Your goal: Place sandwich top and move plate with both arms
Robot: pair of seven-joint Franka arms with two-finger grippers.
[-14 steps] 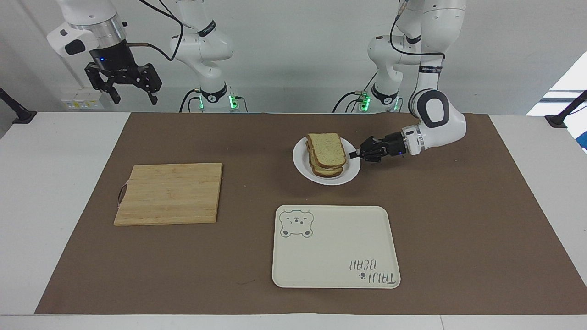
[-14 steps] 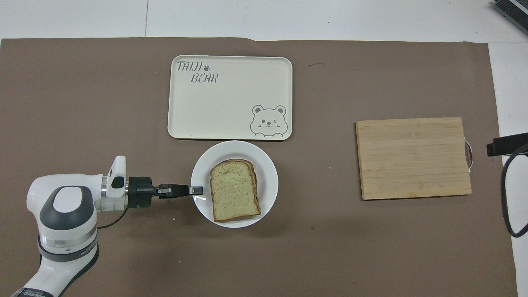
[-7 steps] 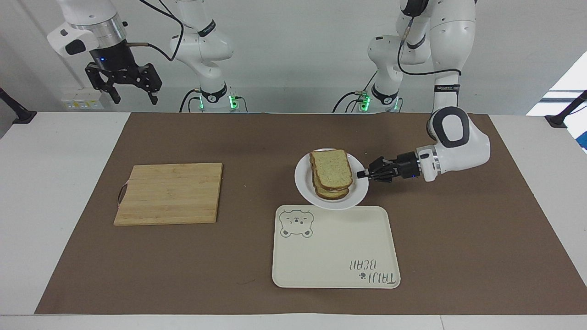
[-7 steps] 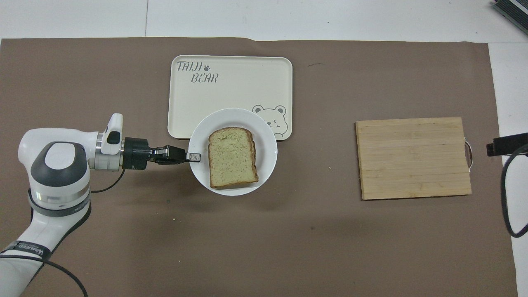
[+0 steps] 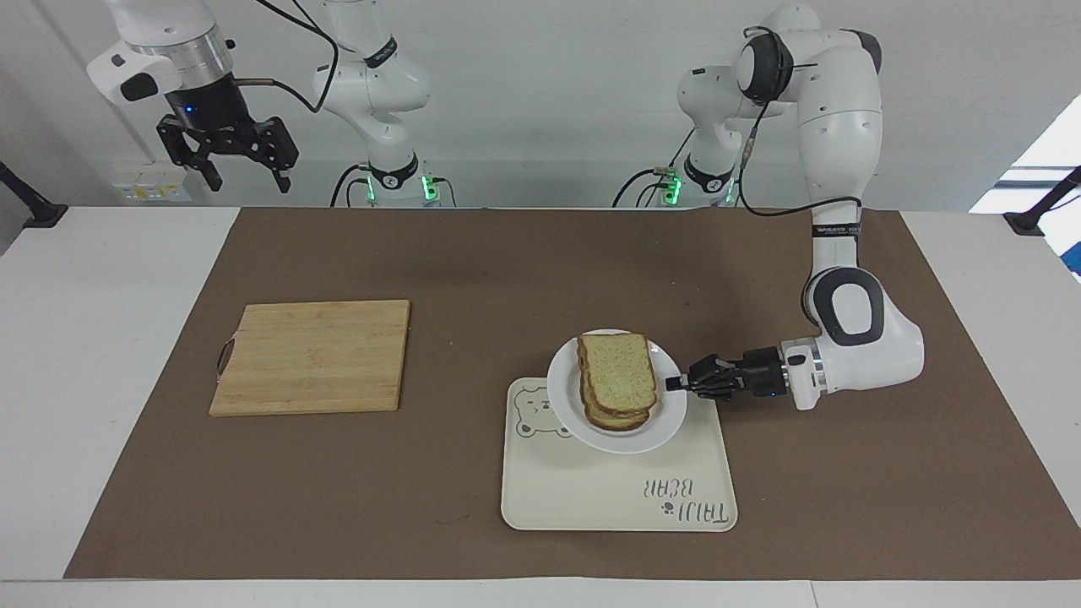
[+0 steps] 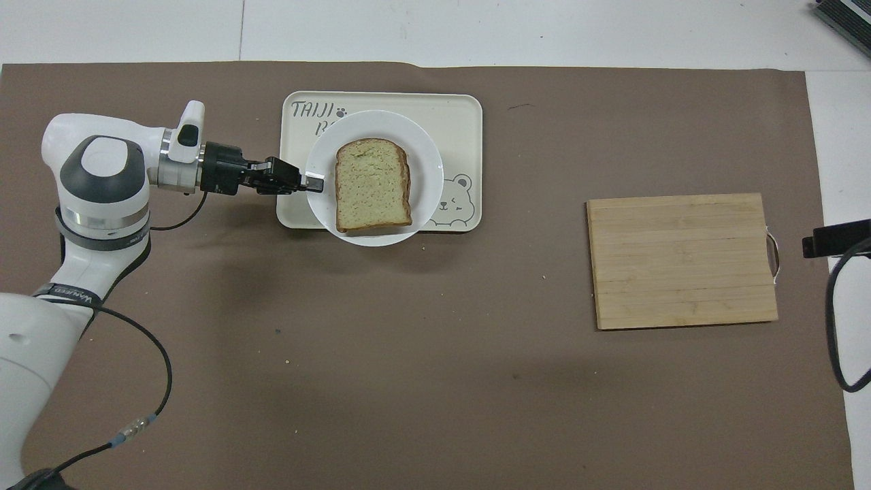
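The sandwich top (image 5: 621,370) (image 6: 373,182), a speckled bread slice, lies on a stack of slices on the white plate (image 5: 663,432) (image 6: 422,146). My left gripper (image 5: 673,382) (image 6: 314,182) is shut on the plate's rim at the left arm's end and holds it lifted over the cream bear tray (image 5: 591,498) (image 6: 463,112). The plate overhangs the tray's edge nearer the robots. My right gripper (image 5: 247,179) hangs open high above the right arm's end of the table, holding nothing; in the overhead view only a dark piece of it (image 6: 835,238) shows.
A wooden cutting board (image 5: 311,356) (image 6: 682,260) lies bare on the brown mat toward the right arm's end. The tray sits farther from the robots than the middle of the mat.
The left arm has carried the plate with the sandwich away from the robots, from the mat to over the bear tray. The right arm has stayed still.
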